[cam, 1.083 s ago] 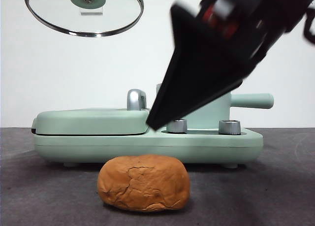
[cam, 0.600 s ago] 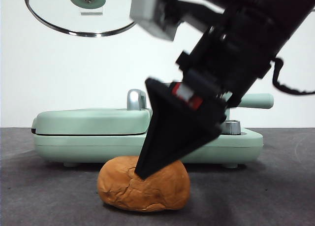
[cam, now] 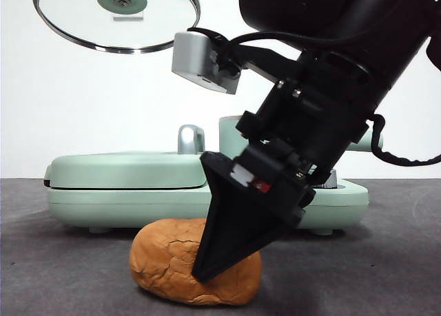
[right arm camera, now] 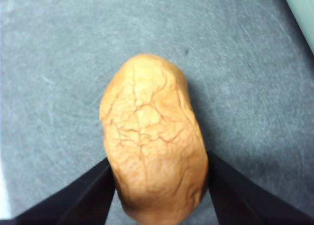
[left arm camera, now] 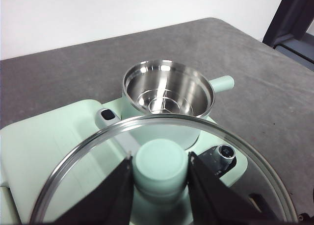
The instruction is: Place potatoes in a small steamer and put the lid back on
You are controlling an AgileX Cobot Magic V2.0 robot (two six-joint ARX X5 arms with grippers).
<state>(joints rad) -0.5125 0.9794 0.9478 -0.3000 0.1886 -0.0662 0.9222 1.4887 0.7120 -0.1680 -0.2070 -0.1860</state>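
1 potato [right arm camera: 153,146] lay on the dark grey table [right arm camera: 59,53], an orange-brown oblong lump with a cracked, wrinkled, bread-like skin. In the front view it [cam: 165,261] sat just in front of the mint-green cooker base [cam: 138,202], near the middle of the table's near part. The right gripper [right arm camera: 159,193] had its 2 black jaws set against the potato's 2 long flanks, open only as wide as the potato, and touching it or very nearly so on each side. From the front the same gripper [cam: 231,250] reached down from the upper right as a big dark wedge whose tip covered the potato's right half. The potato's underside seemed to rest on the table.

Bare table lay on both sides of the potato in the front view, more of it to the right. Behind it stood the flat grill plate [cam: 127,170] and, partly hidden by the arm, the small steamer [cam: 234,133].

The left gripper [left arm camera: 160,178] held the lid [left arm camera: 88,161] by its mint-green knob [left arm camera: 161,163], 1 jaw pressed on each side. The lid hung high above the cooker, at the top left of the front view [cam: 117,20]. Below it the steamer [left arm camera: 169,95] stood open, its steel bowl bare inside, its straight handle [left arm camera: 221,83] pointing out over the table, which ended near a white wall.
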